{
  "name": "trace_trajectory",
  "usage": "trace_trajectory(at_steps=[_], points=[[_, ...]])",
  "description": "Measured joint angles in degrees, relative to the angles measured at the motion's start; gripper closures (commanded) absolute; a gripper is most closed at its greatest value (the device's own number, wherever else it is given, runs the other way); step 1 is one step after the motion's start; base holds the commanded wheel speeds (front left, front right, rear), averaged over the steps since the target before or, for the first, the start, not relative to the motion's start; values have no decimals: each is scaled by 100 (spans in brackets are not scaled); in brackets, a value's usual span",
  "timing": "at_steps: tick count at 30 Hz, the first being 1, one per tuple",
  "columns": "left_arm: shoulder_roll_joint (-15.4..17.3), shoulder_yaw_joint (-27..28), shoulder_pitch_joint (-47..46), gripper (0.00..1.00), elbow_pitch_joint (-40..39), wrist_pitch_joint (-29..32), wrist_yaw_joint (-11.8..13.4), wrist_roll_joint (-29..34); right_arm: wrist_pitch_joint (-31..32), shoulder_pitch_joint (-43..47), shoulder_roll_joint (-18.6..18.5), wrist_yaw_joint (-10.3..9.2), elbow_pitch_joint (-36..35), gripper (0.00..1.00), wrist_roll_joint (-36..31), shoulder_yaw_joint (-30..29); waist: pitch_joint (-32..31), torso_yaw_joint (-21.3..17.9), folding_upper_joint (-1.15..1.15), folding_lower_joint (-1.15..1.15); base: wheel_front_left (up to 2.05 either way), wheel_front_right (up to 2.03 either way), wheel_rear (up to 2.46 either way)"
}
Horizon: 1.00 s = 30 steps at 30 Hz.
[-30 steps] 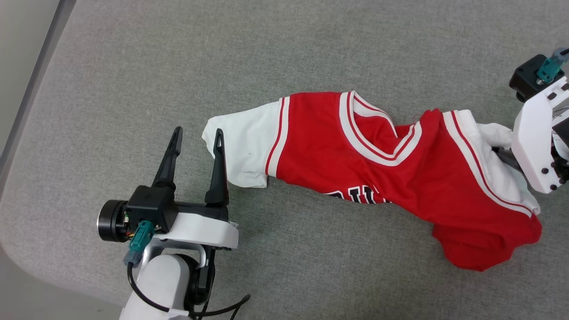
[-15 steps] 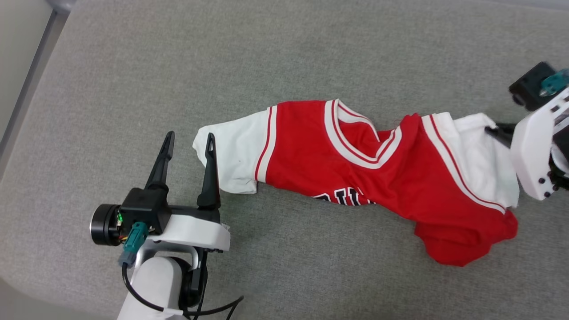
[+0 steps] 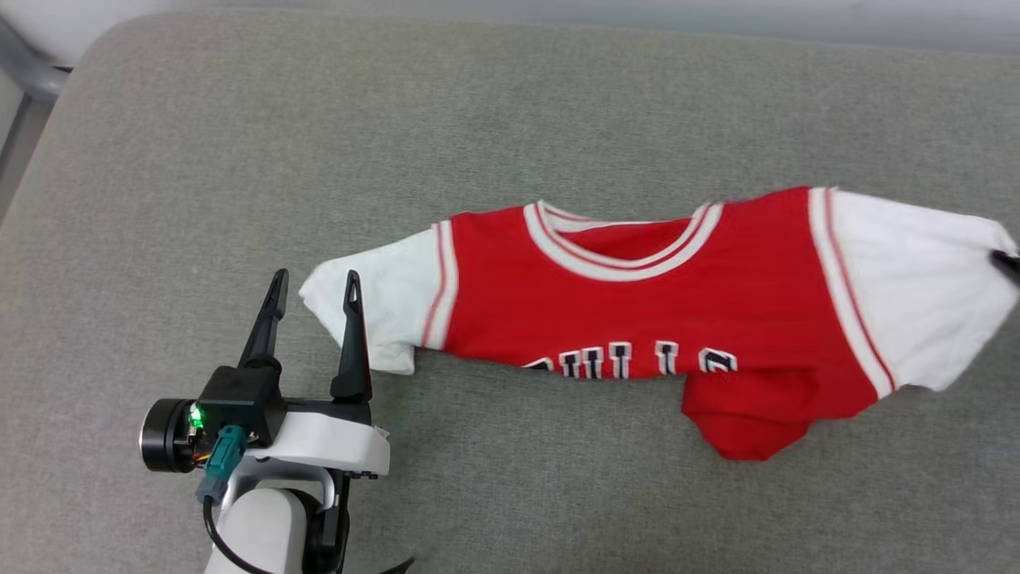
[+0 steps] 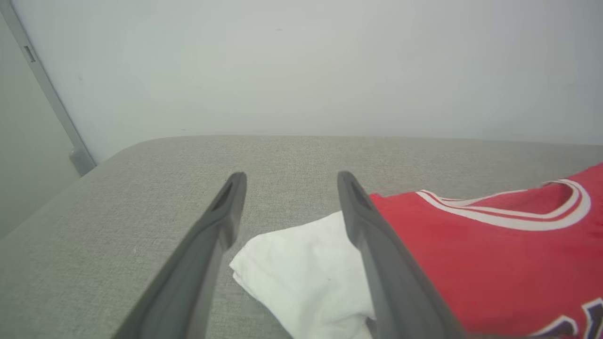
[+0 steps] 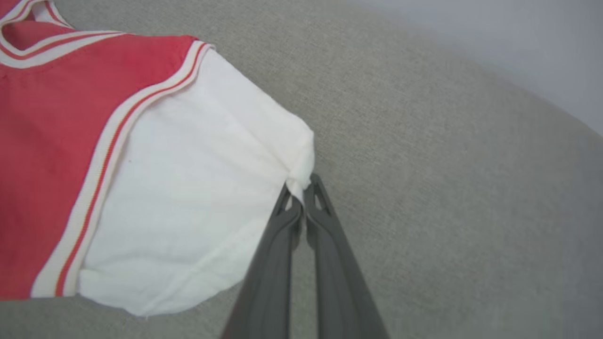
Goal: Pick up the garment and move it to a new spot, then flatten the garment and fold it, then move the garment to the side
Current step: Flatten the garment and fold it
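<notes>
The garment (image 3: 637,319) is a red jersey shirt with white sleeves, striped trim and black lettering, stretched sideways across the grey padded surface (image 3: 510,104). Its right sleeve is lifted and pulled taut; its lower body is bunched under the lettering. My right gripper (image 5: 301,190) is shut on the hem of that white sleeve (image 5: 198,188); in the head view just a dark fingertip (image 3: 1008,263) shows at the right edge. My left gripper (image 3: 314,285) is open at the lower left, its right finger overlapping the tip of the other white sleeve (image 4: 306,278), which lies between its fingers in the left wrist view.
The grey padded surface has a rounded corner at the upper left, with a metal post (image 3: 24,76) and pale wall (image 4: 301,70) behind it. Bare fabric stretches above and below the shirt.
My right gripper closed on the right sleeve and pulled it up and to the right, stretching the shirt flatter. The head camera shifted. My left gripper stayed open by the left sleeve.
</notes>
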Motion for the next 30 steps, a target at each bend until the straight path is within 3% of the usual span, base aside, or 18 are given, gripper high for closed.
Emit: trace_trajectory(at_steps=[9, 14, 21, 22, 23, 30], points=[[-21, 5, -114, 0, 1, 0, -100, 71, 196, 855, -31, 0, 936, 100, 2, -1265, 188, -108, 0, 0, 0, 0, 0], [-34, -22, -185, 0, 70, 0, -127, 78, 470, 975, 318, 0, 1584, 100, -156, -1425, 295, -46, 0, 0, 0, 0, 0], [-44, 20, -211, 0, 192, 0, -127, 85, 244, 1001, 709, -3, 1996, 100, -310, -1568, 216, -22, 0, 0, 0, 0, 0], [-43, 43, -207, 0, 208, 0, -129, 86, 130, 990, 748, -3, 1997, 59, -357, -1588, 182, -37, 0, 0, 0, 0, 0], [-43, 68, -199, 0, 232, 0, -136, 90, 14, 994, 776, -3, 1991, 0, -416, -1590, 143, -53, 0, 0, 0, 0, 0], [-2, 227, -124, 0, 333, 0, -208, 130, -1139, 1120, 920, -1, 1581, 0, -894, -1879, -188, -200, 0, 0, 0, 0, 0]])
